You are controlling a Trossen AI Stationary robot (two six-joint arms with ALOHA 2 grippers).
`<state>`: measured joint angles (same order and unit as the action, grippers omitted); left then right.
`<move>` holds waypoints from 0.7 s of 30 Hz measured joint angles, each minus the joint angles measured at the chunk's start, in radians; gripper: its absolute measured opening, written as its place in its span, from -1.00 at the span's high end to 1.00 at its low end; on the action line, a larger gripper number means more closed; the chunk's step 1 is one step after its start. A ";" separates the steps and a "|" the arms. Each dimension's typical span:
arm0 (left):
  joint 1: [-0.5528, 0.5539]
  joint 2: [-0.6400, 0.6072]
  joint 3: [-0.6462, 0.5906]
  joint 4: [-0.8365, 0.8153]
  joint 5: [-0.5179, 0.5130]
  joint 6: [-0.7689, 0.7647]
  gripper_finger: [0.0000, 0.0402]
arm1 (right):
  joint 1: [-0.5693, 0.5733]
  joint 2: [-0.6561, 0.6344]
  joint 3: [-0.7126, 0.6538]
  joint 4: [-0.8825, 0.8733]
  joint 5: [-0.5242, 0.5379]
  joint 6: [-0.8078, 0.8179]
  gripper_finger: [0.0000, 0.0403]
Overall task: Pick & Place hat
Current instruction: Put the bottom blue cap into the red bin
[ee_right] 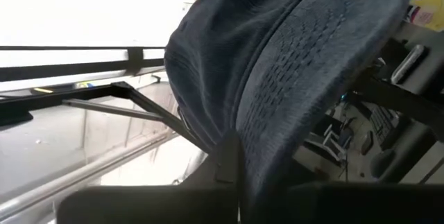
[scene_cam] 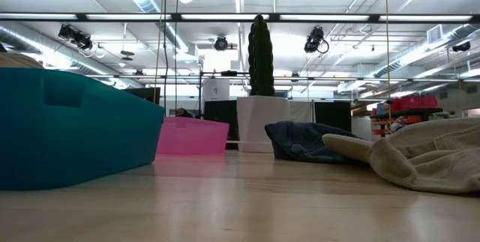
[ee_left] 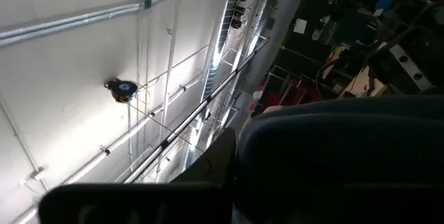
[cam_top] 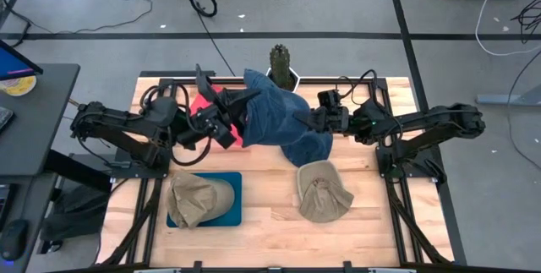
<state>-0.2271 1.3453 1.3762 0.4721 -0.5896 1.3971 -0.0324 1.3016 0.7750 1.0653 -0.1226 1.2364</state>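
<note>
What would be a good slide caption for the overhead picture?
Both tools, left and right, grip a blue denim hat above the table, two tan hats below.

Bare bench [cam_top: 270, 226] at 6 o'clock lies between the teal tray [cam_top: 232, 201] and beige hat [cam_top: 321, 193]; the cactus pot [cam_top: 281, 66] blocks 12 o'clock

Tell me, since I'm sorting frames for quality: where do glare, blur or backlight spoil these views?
Low view: near table soft, ceiling lights shining off its wood. Right wrist view: blue hat close and dim against a blown-out white background. Left wrist view: hat a dark, soft mass, ceiling washed pale. High view: evenly lit, sharp.
</note>
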 joint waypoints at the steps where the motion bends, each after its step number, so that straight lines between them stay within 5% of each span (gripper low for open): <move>1: -0.002 0.000 0.000 0.000 -0.008 -0.022 0.72 | -0.003 -0.002 0.000 -0.001 -0.001 -0.003 0.96; 14: -0.094 0.000 0.000 0.032 -0.285 -0.344 0.11 | -0.035 -0.068 0.000 -0.048 -0.021 -0.085 0.97; 21: -0.143 -0.025 0.000 0.046 -0.489 -0.680 -0.12 | -0.055 -0.137 0.000 -0.165 -0.046 -0.165 0.97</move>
<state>-0.3699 1.3199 1.3762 0.5178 -1.0783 0.7173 -0.0870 1.1645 0.7750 0.9002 -0.1686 1.0711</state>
